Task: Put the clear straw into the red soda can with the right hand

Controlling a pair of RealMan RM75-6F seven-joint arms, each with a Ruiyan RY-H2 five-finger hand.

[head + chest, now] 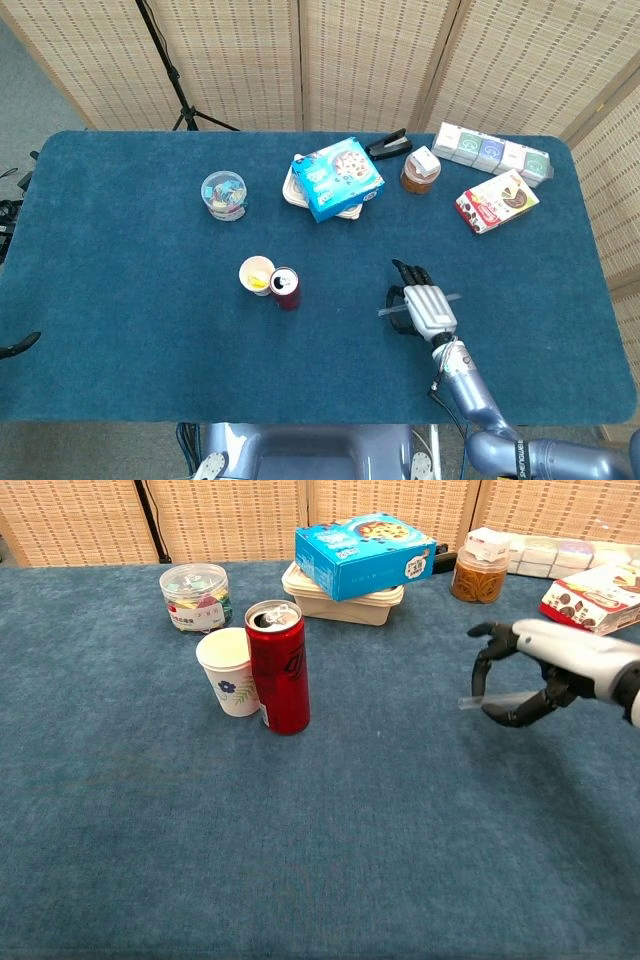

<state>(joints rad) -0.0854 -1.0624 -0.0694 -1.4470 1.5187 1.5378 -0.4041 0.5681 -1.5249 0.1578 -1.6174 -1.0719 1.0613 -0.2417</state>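
Right hand (530,675), pale shell with dark fingers, curled round the thin clear plastic straw (478,701), held roughly level above the blue cloth table (330,860), well right of the tall red soda can (278,667); white paper cup (229,671) touches the can's left side; risk, as I judge: can's mouth is small, a tilted straw may miss or tip it; straw's far end hidden behind fingers; left hand just visible at the head view's left edge.

A table (120,330) covered in dark blue carpet-like cloth stands before a folding screen of woven beige panels (240,60). A black tripod stand (175,85) leans against the screen. Grey floor (25,85) shows at left. Lighting is even.
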